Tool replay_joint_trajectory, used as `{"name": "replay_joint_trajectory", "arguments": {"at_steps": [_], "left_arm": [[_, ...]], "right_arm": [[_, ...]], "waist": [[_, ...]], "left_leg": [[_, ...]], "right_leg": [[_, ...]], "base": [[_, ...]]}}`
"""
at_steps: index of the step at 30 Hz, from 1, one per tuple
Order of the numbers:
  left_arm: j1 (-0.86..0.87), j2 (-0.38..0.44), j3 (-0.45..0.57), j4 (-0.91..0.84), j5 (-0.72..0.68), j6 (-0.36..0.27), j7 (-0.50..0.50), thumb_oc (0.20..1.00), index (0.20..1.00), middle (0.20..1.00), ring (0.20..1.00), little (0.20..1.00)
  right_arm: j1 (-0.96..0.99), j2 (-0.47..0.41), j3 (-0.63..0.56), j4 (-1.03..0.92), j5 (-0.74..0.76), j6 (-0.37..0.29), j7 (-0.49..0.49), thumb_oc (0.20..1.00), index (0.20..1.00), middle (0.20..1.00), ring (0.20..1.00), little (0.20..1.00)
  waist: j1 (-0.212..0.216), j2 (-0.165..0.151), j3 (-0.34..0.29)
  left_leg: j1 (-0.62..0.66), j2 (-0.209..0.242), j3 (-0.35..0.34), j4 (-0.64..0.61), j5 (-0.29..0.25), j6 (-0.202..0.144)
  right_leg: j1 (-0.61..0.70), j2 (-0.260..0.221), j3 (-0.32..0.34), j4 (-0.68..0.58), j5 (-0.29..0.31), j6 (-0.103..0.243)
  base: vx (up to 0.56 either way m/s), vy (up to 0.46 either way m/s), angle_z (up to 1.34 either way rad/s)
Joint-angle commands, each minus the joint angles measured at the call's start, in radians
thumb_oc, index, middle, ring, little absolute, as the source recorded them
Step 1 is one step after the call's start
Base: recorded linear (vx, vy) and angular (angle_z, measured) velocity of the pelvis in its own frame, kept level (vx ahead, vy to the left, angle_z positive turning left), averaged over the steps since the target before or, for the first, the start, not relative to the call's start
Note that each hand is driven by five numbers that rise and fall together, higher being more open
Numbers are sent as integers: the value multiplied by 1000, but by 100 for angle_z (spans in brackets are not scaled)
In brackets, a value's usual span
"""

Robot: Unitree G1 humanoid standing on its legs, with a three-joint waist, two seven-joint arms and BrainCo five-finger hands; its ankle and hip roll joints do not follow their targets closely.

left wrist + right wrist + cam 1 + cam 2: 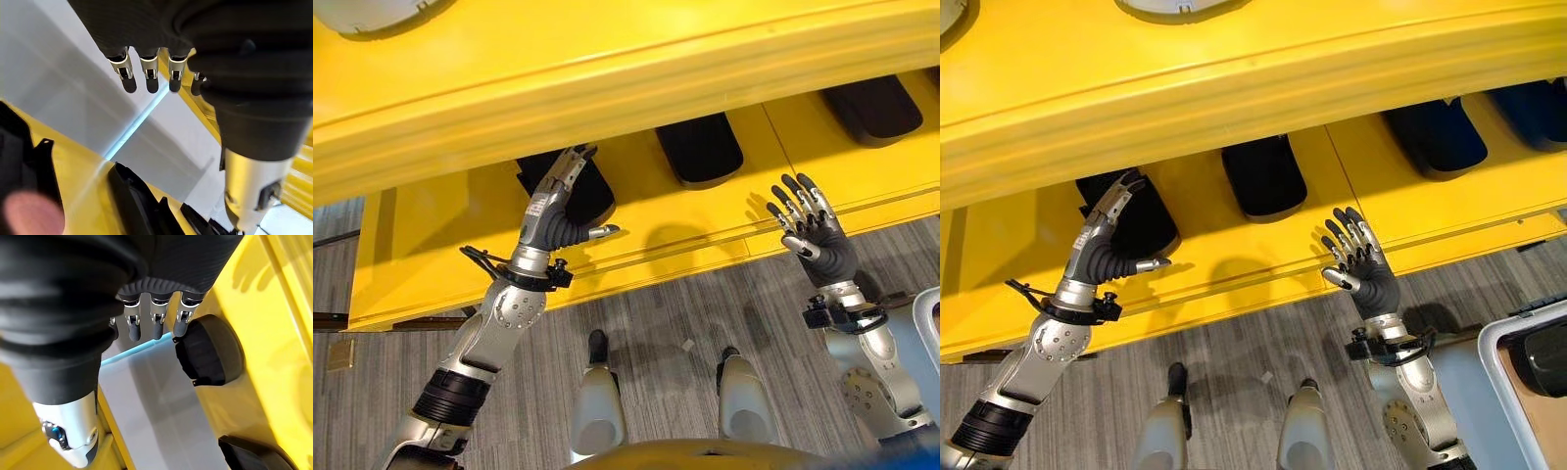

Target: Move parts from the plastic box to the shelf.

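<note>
now both robot hands point(553, 211) point(813, 230) spread by shelf point(460, 220).

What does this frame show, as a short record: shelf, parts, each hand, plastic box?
shelf: yellow shelf, seen from above, an upper level overhanging the lower one
parts: black parts lie in a row on the lower level
left hand: left hand reaches under the upper level at the leftmost black part, fingers straight, nothing gripped
right hand: right hand raised at the shelf's front edge, fingers spread, empty
plastic box: white-rimmed box at the robot's right, a dark part inside
</note>
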Motion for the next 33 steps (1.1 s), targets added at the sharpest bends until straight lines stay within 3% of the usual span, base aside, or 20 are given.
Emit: {"name": "replay_joint_trajectory", "arguments": {"at_steps": [1, 14, 23, 33], "left_arm": [[-84, -18, 24, 17, -79, -6, 76, 1000, 1000, 1000, 1000, 1000], [-286, -74, 60, 80, -143, 43, 203, 1000, 1000, 1000, 1000, 1000], [-459, -88, 61, 222, -249, 76, 277, 1000, 1000, 1000, 1000, 1000], [-536, -120, 74, 307, -448, 59, 264, 1000, 1000, 1000, 1000, 1000]], "right_arm": [[-29, 25, -27, -50, -21, -35, -8, 1000, 1000, 1000, 1000, 1000], [-62, 9, 1, -52, -31, -12, -26, 1000, 1000, 1000, 1000, 1000], [-88, -11, 38, -53, -32, 12, -18, 1000, 1000, 1000, 1000, 1000], [-121, -18, 58, -53, -43, 31, -26, 1000, 1000, 1000, 1000, 1000]], "waist": [[-3, -27, -33], [-25, -35, -30], [-44, -41, -31], [-58, -57, 19]], "left_leg": [[0, 64, -12, 55, 49, -42], [-16, 77, 3, 74, 45, -48], [-29, 79, 8, 112, 32, -51], [-76, 64, 3, 272, -51, -35]], "right_leg": [[-33, -7, 14, -9, 154, -7], [-65, 8, 43, -11, 174, -6], [-78, 13, 61, 6, 174, -7], [-120, -6, 101, 101, 150, -2]], "base": [[-11, 4, -5], [-17, 15, -9], [-12, 10, -5], [-39, 38, -8]]}}
